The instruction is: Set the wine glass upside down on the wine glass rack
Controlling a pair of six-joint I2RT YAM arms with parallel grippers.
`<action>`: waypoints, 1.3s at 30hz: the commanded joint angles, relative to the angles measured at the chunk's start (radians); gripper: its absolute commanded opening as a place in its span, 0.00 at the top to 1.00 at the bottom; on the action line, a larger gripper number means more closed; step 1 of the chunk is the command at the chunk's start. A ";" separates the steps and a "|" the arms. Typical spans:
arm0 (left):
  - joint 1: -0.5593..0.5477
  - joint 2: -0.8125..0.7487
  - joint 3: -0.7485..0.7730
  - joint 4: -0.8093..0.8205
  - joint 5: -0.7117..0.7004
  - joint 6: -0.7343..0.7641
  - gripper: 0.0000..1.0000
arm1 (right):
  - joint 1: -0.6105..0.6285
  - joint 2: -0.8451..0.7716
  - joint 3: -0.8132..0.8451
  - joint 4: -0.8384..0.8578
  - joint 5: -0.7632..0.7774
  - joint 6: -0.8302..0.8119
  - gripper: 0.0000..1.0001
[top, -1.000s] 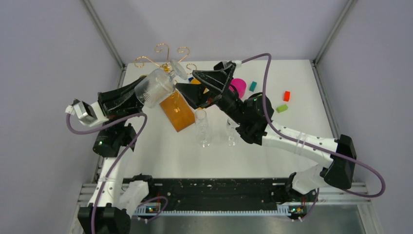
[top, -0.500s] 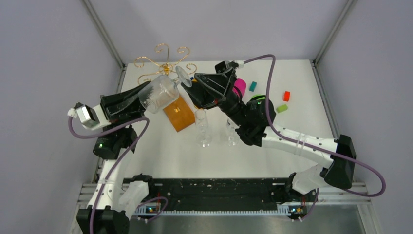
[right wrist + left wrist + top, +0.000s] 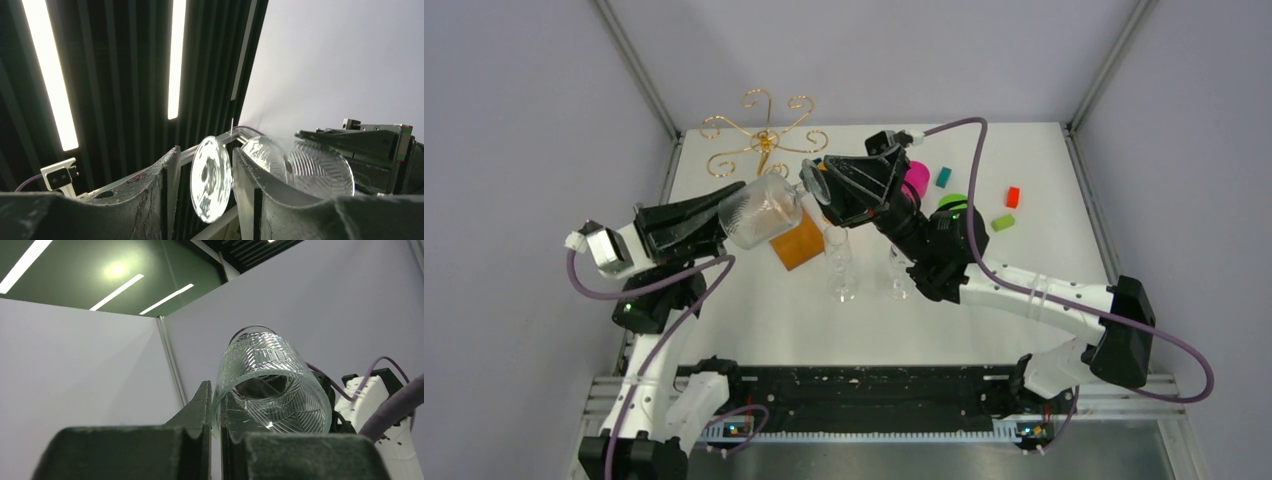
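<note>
Left hand (image 3: 216, 410) is clamped on the bowl wall of the wine glass (image 3: 762, 210) at its rim, and carries it on its side in the air, bowl toward the left arm and stem pointing right. Right hand (image 3: 205, 160) sits at the other end, its fingers on either side of the round foot (image 3: 210, 177). I see thin gaps beside the disc in the wrist view, so I cannot tell whether it grips the foot or only brackets it.

Nearest me (just below both hands in the overhead view) two other clear glasses (image 3: 839, 262) stand upright on the table (image 3: 744, 310). Past the held glass lies the orange-brown wooden base (image 3: 796, 245), and farther back rise the gold scrolls of the wine glass rack (image 3: 764, 140) — nothing hangs on them.

My read is that the task is roughly halfway: the glass is lifted and tipped level, but not yet inverted or hung. What is left looks like a hand-over by the foot, a turn to bowl-down, then sliding it onto a scroll arm.

Both arms are raised and reach inward — the left from the table's left edge, the right stretched across from the far right.
</note>
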 commanded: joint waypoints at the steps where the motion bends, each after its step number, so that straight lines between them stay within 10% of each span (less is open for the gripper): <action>1: -0.010 -0.037 0.044 0.091 0.041 0.015 1.00 | 0.009 -0.017 0.013 0.063 0.007 0.009 0.60; 8: -0.010 -0.034 0.036 0.093 0.034 0.022 1.00 | 0.009 -0.020 0.015 0.064 -0.004 -0.001 0.71; 21: -0.010 -0.014 0.054 0.094 -0.042 0.052 1.00 | 0.008 -0.044 -0.057 0.059 -0.046 -0.010 0.52; 39: -0.010 -0.029 0.017 0.094 -0.058 0.059 1.00 | 0.009 -0.032 -0.012 0.129 -0.115 -0.031 0.69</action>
